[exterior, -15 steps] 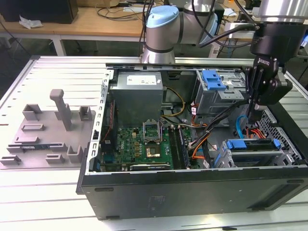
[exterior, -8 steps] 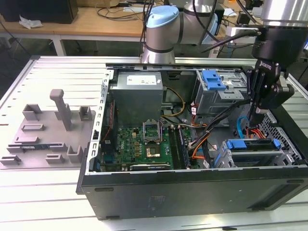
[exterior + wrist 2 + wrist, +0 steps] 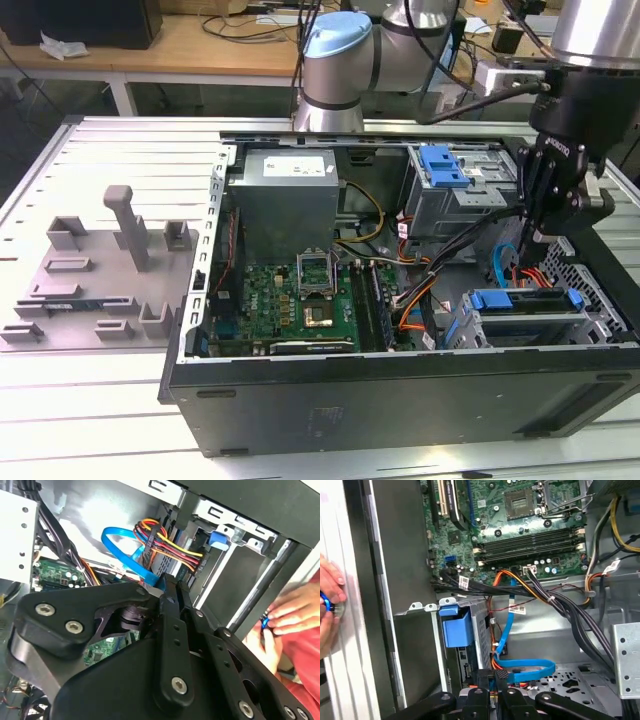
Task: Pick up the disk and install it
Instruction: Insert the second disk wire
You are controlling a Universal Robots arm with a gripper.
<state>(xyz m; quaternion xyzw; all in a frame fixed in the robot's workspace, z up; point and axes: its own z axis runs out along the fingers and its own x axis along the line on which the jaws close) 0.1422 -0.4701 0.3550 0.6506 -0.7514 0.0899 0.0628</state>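
At right of the exterior view, the gripper (image 3: 537, 238) hangs inside the computer case (image 3: 400, 400), above the disk (image 3: 525, 300) seated in its bay; jaws nearly closed, apparently holding a cable. Install looks done; retreat calls for a clear lift.

One computer case (image 3: 400, 400) sitting open | one motherboard (image 3: 290, 300) showing | one grey power-supply box (image 3: 285, 200) | two blue-handled drive carriers (image 3: 525, 300) (image 3: 443, 165) | one gripper (image 3: 530, 225) hanging | two hands (image 3: 290, 615) (image 3: 262, 645) showing in the second wrist view
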